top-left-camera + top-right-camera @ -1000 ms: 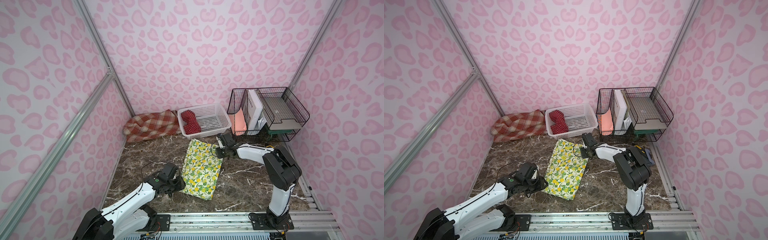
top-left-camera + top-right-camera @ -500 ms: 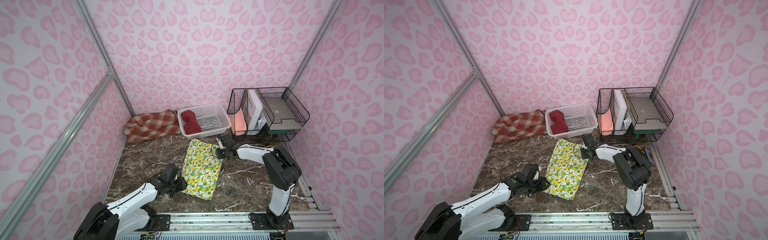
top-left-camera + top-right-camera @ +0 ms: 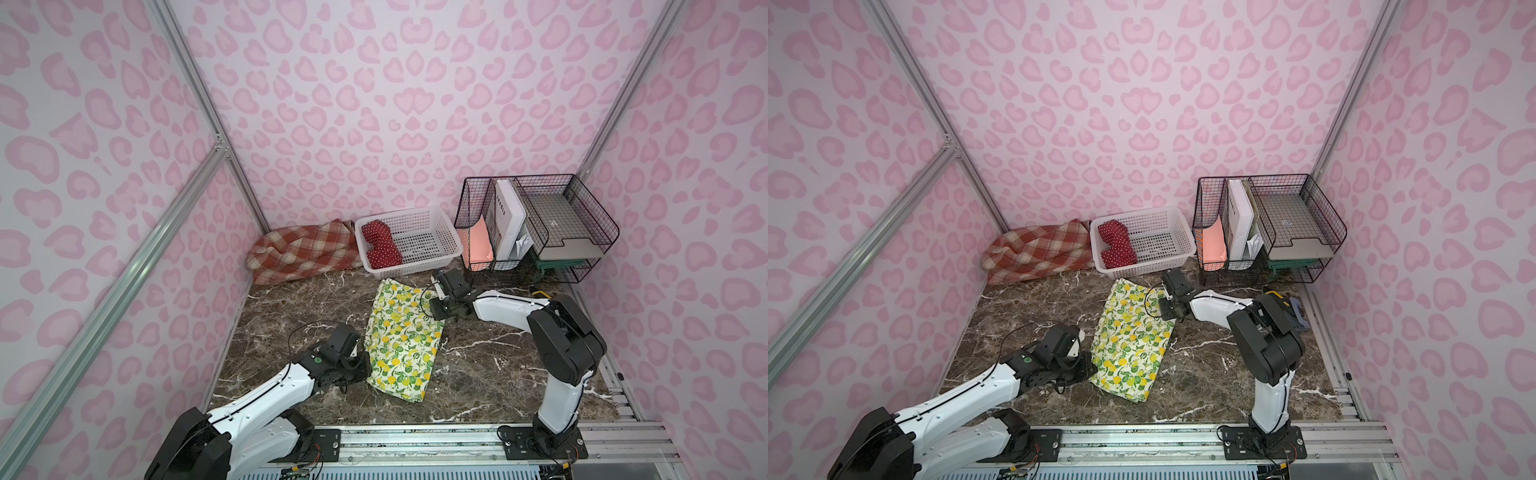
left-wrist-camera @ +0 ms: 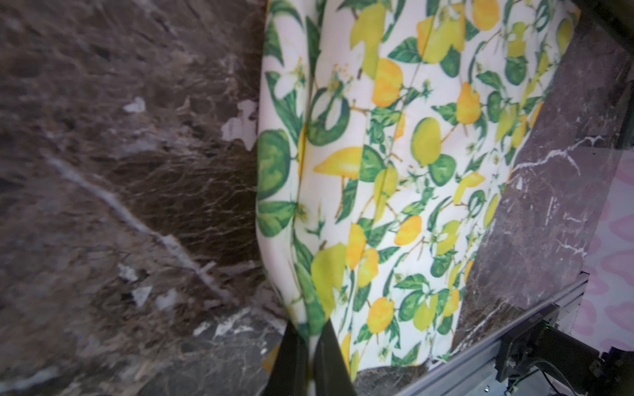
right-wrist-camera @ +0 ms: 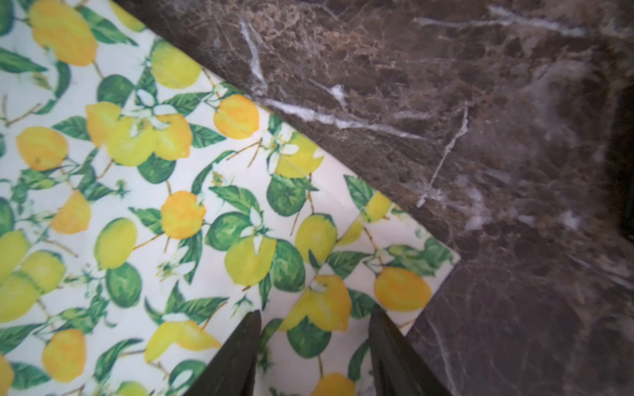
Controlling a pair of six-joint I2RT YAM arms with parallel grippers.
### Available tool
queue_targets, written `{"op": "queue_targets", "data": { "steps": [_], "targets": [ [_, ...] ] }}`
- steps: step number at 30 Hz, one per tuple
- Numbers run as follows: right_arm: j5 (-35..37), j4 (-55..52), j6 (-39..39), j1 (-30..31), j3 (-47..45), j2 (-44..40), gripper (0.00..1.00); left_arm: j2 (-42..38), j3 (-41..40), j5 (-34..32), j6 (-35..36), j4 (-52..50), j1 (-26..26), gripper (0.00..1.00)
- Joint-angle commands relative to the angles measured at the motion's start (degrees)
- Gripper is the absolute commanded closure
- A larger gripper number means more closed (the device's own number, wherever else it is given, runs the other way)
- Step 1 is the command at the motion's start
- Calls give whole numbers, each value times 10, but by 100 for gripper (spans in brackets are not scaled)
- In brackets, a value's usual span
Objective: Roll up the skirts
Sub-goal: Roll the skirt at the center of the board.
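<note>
One of three looks done: the red skirt (image 3: 380, 245) sits bundled in the basket (image 3: 415, 270) beyond my tools, probably rolled. The lemon skirt (image 3: 403, 336) lies flat between them, my left tool (image 4: 308, 329) pinched shut on its edge, my right tool (image 5: 315, 310) spread above a corner, holding nothing. Beyond the left tool the plaid skirt (image 3: 303, 251) lies heaped.

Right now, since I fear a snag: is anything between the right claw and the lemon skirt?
Nothing visible. The right claw hangs open directly over a corner of the lemon skirt, with only bare cloth between its jaws. The left claw is shut on another edge of that skirt.
</note>
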Motion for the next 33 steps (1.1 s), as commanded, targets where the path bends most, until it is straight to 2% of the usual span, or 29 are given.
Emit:
{"op": "queue_targets", "data": {
  "steps": [1,3,5,8,10,12,15,21,30,33],
  "targets": [
    [59,-25,-2,26,-30,-56,36,12,32,4,-16,-37,-5,100],
    [95,-44,-8,58,-54,-107,32,25,53,8,-24,-54,-6,100],
    [147,-68,-24,117,-75,-148,27,36,72,10,-31,-71,-6,100],
    [250,-92,-26,265,-103,-189,18,51,98,26,-47,-79,-6,100],
    [260,-101,2,339,-120,-202,13,65,119,38,-57,-89,-6,100],
    [232,-101,25,384,-131,-212,12,76,134,44,-64,-97,-6,100],
    [235,-84,32,452,-139,-222,8,91,139,58,-77,-92,-6,100],
    [212,-42,14,502,-122,-179,6,104,136,65,-98,-79,-6,100],
    [270,30,5,503,-133,-112,4,65,132,54,-121,-88,-3,100],
    [329,33,9,503,-125,-77,4,61,126,57,-126,-85,-2,100]
  ]
}}
